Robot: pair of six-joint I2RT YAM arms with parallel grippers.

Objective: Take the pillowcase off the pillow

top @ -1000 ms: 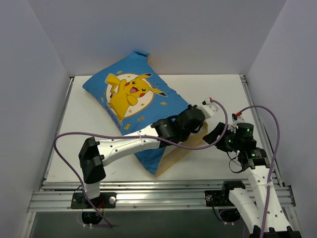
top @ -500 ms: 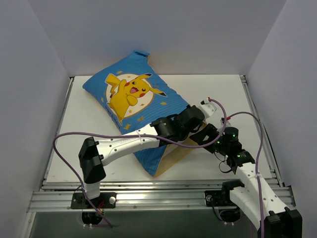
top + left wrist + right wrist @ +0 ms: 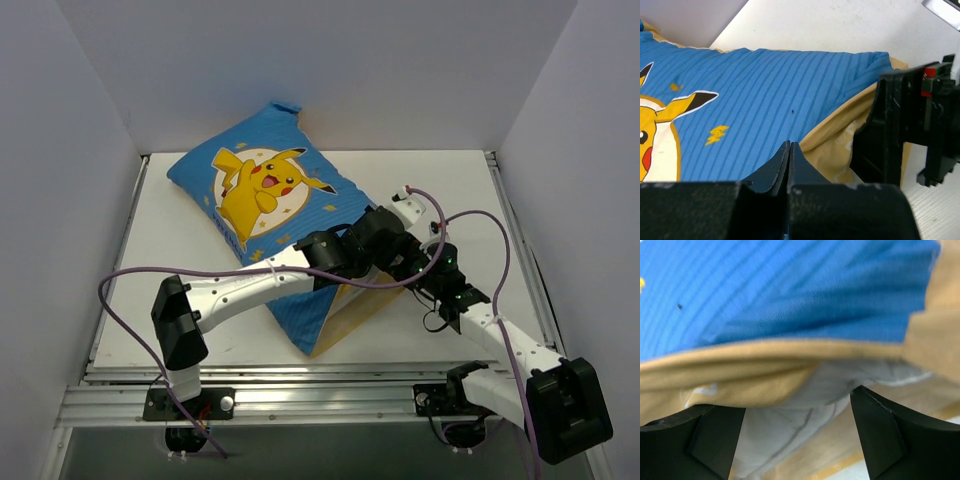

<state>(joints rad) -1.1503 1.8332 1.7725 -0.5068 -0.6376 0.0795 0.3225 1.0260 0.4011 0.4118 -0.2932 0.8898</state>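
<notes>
The blue pillowcase (image 3: 262, 203) with the yellow cartoon print lies slantwise on the table, its yellow-lined open end (image 3: 362, 302) toward the front right. The pillowcase (image 3: 770, 85) fills part of the left wrist view. My left gripper (image 3: 388, 232) (image 3: 789, 146) is shut, tips together over the blue fabric by the opening, with nothing visible between them. My right gripper (image 3: 408, 264) (image 3: 797, 412) is open at the mouth of the case. Its fingers (image 3: 875, 427) stand either side of the white pillow (image 3: 805, 402), which shows under the yellow trim (image 3: 765, 351). The pillow is mostly hidden in the top view.
The white table (image 3: 160, 300) is walled at the back and both sides. The right gripper's black body (image 3: 897, 130) stands close beside the left fingers. Purple cables (image 3: 130, 290) loop over the table from both arms.
My right arm has swung left and forward from the table's right side to the pillowcase opening. My left gripper has stayed on the case, shifting only slightly.
</notes>
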